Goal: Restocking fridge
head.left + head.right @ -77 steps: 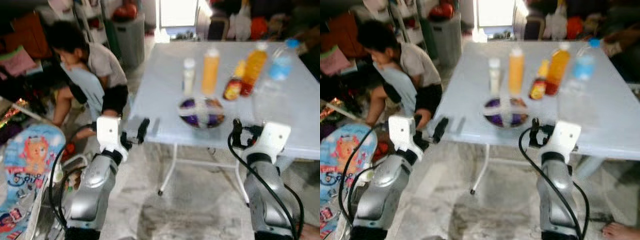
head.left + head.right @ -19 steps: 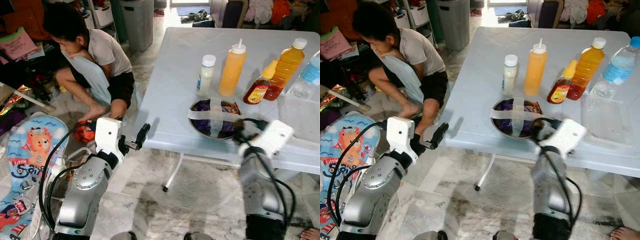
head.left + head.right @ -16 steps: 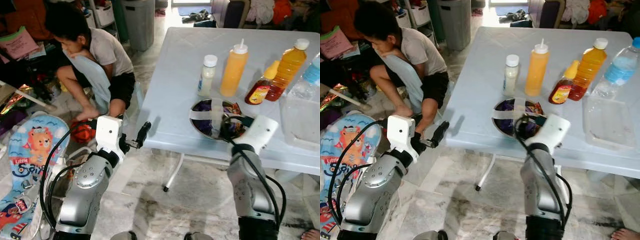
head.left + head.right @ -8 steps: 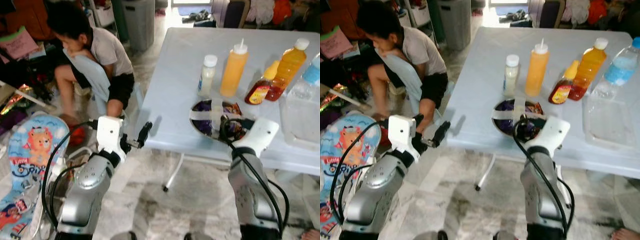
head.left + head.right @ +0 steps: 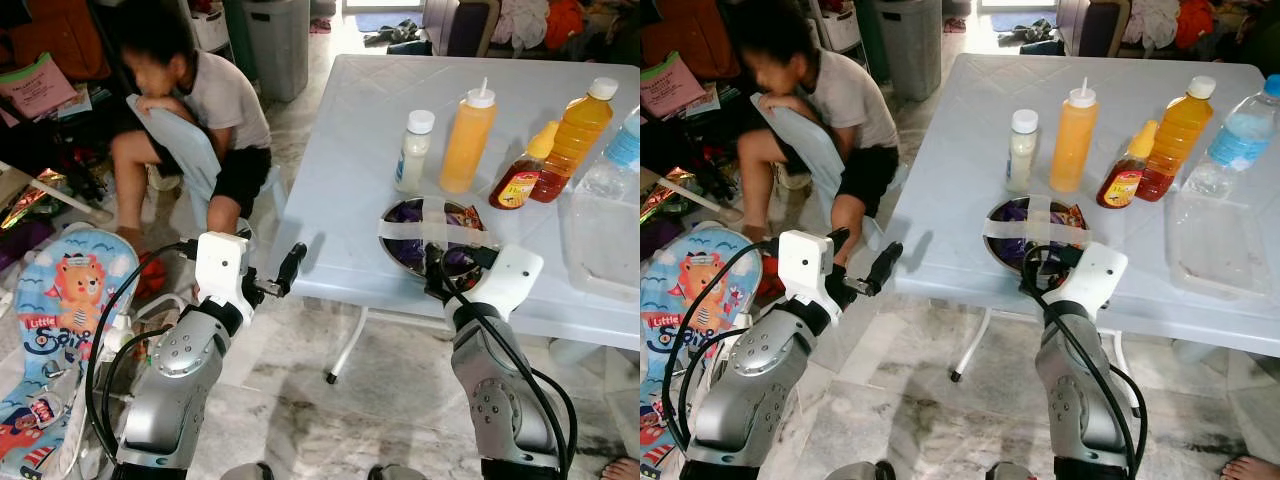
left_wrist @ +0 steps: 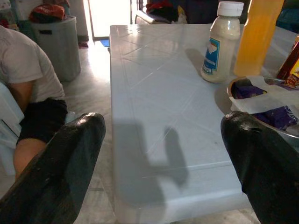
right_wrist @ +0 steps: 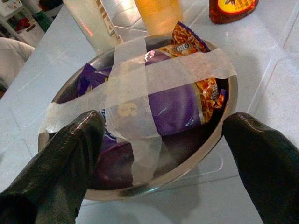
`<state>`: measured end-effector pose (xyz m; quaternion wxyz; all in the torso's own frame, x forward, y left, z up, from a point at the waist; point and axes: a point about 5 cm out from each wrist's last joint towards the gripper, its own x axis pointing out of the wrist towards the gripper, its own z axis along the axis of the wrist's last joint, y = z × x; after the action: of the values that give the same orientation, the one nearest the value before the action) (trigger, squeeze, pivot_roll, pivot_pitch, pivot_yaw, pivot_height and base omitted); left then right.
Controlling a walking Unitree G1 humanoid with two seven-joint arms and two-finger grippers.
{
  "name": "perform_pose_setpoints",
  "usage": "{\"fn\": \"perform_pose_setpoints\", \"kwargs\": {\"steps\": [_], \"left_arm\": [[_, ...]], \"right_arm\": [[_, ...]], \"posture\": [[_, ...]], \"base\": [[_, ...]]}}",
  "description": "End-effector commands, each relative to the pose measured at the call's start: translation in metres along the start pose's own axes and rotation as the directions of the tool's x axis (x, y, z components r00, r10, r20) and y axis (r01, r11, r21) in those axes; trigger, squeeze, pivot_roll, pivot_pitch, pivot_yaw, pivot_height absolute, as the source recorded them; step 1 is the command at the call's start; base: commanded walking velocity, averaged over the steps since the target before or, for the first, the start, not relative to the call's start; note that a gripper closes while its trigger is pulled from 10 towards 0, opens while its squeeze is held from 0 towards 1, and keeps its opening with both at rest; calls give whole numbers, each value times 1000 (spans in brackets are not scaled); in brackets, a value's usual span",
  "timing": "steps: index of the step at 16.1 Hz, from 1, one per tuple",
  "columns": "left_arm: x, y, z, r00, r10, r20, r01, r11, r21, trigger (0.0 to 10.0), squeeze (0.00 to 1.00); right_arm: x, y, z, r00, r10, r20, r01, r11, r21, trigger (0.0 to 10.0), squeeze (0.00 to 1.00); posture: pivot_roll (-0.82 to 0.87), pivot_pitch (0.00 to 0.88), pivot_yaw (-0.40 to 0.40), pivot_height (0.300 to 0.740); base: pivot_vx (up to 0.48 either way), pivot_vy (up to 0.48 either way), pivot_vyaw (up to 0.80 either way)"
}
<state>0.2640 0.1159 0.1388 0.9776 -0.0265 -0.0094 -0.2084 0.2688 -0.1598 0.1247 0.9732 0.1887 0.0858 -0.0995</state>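
While the left gripper (image 6: pixel 161 154) hangs wide open off the table's (image 5: pixel 340 180) near corner, the right gripper (image 7: pixel 161 154) spreads wide at the rim of the taped steel bowl (image 7: pixel 140 116) of snack packets (image 7: pixel 177 105). From the bowl, a white bottle (image 5: pixel 413 150) stands at eleven o'clock, an orange squeeze bottle (image 5: pixel 465 140) at twelve.

The white desk (image 5: pixel 340 150) carries a metal bowl (image 5: pixel 400 262) near its front edge. Behind the bowl stand a small white bottle (image 5: pixel 413 150), an orange squeeze bottle (image 5: pixel 466 140), a red sauce bottle (image 5: pixel 520 178), an amber bottle (image 5: pixel 572 140) and a water bottle (image 5: pixel 610 165).
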Motion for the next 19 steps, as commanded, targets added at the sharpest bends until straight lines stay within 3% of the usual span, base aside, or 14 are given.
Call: {"fn": "perform_pose_setpoints", "kwargs": {"steps": [1, 2, 3, 4, 5, 9, 14, 19], "left_arm": [[-1, 1, -2, 1000, -2, -11, 3, 1000, 14, 10000, 0], [-1, 0, -2, 1000, -5, -12, 5, 1000, 16, 10000, 0], [-1, 1, -2, 1000, -5, -12, 5, 1000, 17, 10000, 0], [-1, 1, -2, 1000, -5, -12, 5, 1000, 19, 10000, 0], [-1, 1, -2, 1000, -6, -13, 7, 1000, 20, 10000, 0], [-1, 0, -2, 1000, -8, -14, 9, 1000, 21, 10000, 0], [-1, 1, -2, 1000, -1, -14, 2, 1000, 22, 10000, 0], [0, 0, -1, 1000, -4, -10, 4, 1000, 25, 10000, 0]], "right_arm": [[-1, 13, -13, 998, 3, -70, 6, 993, 121, 10000, 0], [0, 13, -14, 997, 5, -81, 6, 992, 126, 10000, 0], [0, 12, -15, 996, -5, -85, 18, 988, 152, 4549, 0], [2, 11, -15, 996, -15, -91, 30, 985, 170, 1137, 0], [4, 9, -16, 994, -27, -108, 48, 980, 192, 196, 0], [10, 8, -14, 991, -36, -129, 67, 966, 248, 0, 0], [23, -5, -10, 983, -72, -169, 129, 926, 354, 0, 0], [22, 2, -7, 988, -65, -142, 111, 932, 345, 0, 0]], "posture": [[-24, 80, 48, 740], [-24, 80, 49, 740], [-24, 81, 50, 740], [-24, 82, 51, 740], [-24, 83, 53, 740], [-21, 88, 55, 740], [-21, 92, 55, 740], [-19, 91, 58, 740]], "base": [[0, 0, 0], [0, 0, 0], [0, 0, 0], [0, 0, 0], [0, 0, 0], [0, 0, 0], [0, 0, 0], [0, 0, 0]]}}
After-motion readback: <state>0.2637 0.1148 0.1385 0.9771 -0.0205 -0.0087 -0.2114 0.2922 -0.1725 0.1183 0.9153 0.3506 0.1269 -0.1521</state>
